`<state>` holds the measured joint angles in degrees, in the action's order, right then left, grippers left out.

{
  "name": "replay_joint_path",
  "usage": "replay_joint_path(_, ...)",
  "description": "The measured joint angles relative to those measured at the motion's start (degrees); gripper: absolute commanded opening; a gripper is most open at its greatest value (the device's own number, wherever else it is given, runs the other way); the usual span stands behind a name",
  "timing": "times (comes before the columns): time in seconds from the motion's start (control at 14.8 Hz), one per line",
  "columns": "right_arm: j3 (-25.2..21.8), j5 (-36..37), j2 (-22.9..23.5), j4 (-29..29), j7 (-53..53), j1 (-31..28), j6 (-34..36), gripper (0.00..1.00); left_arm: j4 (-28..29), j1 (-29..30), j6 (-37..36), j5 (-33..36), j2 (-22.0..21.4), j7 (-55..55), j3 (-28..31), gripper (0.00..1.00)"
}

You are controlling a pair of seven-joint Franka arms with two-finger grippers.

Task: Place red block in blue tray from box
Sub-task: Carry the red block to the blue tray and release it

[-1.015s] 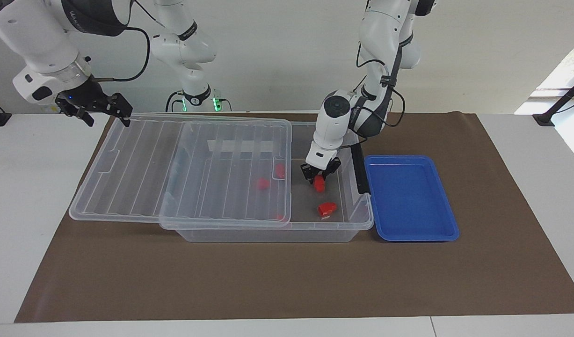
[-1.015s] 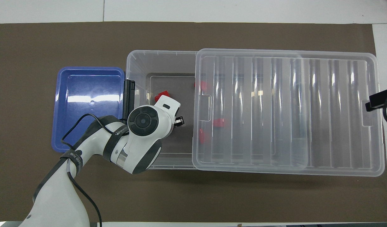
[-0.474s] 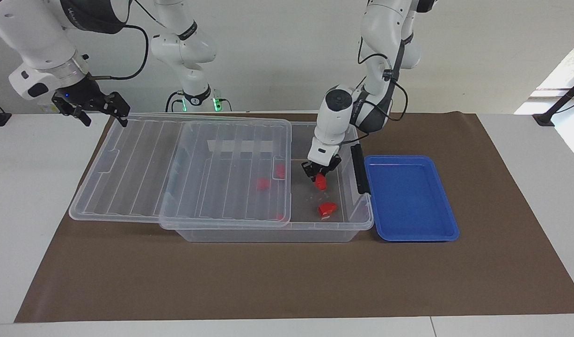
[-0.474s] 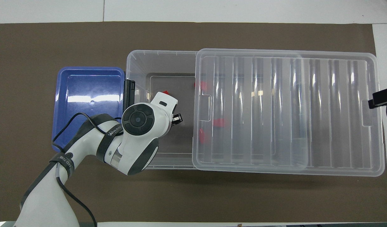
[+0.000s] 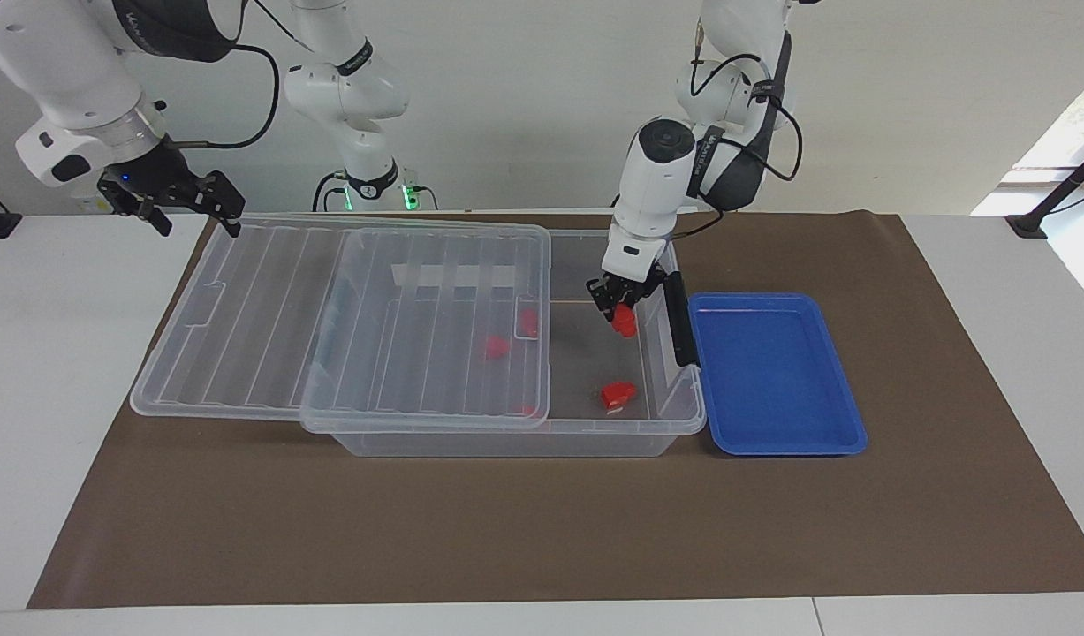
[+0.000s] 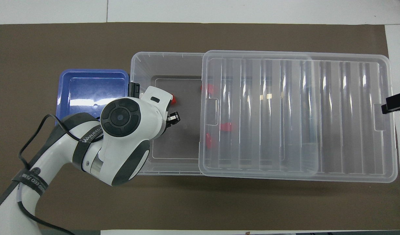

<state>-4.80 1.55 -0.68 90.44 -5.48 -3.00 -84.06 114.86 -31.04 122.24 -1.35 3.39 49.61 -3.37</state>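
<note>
Hanging over the uncovered end of the box (image 5: 674, 422), the left gripper (image 5: 624, 311) has its fingers clamped on the red block (image 5: 625, 321), which sits clear of the box floor in the middle right of the facing view. In the overhead view the arm's wrist covers the block, and only one black fingertip (image 6: 174, 117) shows, just left of centre.

Directly below the held block in the facing view, a wider red piece with a white patch (image 5: 618, 394) lies on the box floor. Three more red pieces (image 5: 496, 346) show through the ribbed clear lid (image 5: 268, 309), which lies slid along the box toward the right arm's end of the table, covering most of it and overhanging that end. A black latch handle (image 5: 676, 320) stands on the box's end wall beside the blue tray (image 5: 776, 442).

The tray lies flat on the brown mat (image 5: 542, 530), touching or almost touching the box's end toward the left arm's end of the table, at the right of the facing view.

At the upper left of that view the right gripper (image 5: 197, 208) waits in the air over the lid's outer corner, fingers apart, holding nothing. In the overhead view only its dark tip shows at the right edge.
</note>
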Motion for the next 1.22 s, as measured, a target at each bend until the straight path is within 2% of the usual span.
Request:
replay_joint_path(0.27,-0.06,0.00,-0.23,0.00,0.00,-0.12,0.00,1.00,-2.82,2.92,-5.32,0.02,-3.88,-4.90,0.12,0.00)
replay_joint_path(0.47,-0.14,0.00,-0.25,0.00,0.00,-0.17,0.00,1.00,-2.82,6.70,-7.38,0.04,-6.26,-13.33,0.18,0.00)
replay_joint_path(0.95,-0.15,0.00,-0.25,0.00,0.00,-0.20,0.01,1.00,0.53,19.44,-7.23,0.04,-6.21,-37.11,0.40,0.00)
replay_joint_path(1.22,-0.15,0.00,-0.26,0.00,0.00,-0.20,0.32,1.00,5.85,25.69,0.01,0.05,-4.45,-45.82,0.43,0.00)
